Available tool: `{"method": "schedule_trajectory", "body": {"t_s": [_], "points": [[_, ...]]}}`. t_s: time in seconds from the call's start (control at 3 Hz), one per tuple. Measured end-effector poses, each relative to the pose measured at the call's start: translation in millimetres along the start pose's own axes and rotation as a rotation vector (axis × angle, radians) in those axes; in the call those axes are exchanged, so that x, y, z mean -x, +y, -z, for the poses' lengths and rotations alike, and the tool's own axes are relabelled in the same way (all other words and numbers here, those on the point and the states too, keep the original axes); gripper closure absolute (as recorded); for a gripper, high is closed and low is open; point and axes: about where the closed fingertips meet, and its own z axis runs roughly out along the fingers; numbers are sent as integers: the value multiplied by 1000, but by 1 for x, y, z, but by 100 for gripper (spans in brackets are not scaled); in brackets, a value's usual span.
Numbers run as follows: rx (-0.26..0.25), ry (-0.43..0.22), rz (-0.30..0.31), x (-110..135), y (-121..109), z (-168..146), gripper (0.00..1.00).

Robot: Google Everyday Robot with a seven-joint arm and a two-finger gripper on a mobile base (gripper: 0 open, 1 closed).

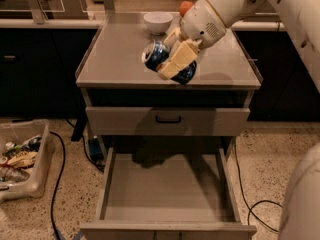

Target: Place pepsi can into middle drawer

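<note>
The pepsi can (156, 54) is blue with a silver end and lies on its side in the air above the front of the cabinet top. My gripper (176, 62) is shut on the pepsi can, its cream fingers (182, 55) clamped across the can's body. The middle drawer (167, 191) is pulled out below, a grey tray with a bare flat floor and low side walls. The can hangs above and behind the drawer's opening, over the cabinet's front edge.
A white bowl (158, 21) and an orange ball (185, 6) sit at the back of the cabinet top (115, 54). The shut top drawer front (167, 120) has a dark handle. A plastic bin of clutter (20, 159) and cables (60, 174) lie on the floor at left.
</note>
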Motion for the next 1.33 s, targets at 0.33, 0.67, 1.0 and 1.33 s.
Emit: {"method": "schedule_trajectory", "body": {"t_s": [0.33, 0.67, 1.0, 1.33], "points": [[75, -53, 11, 4, 33, -4, 100], [95, -77, 41, 11, 49, -13, 100], [95, -78, 42, 11, 49, -13, 100], [109, -110, 50, 15, 47, -19, 100]]}}
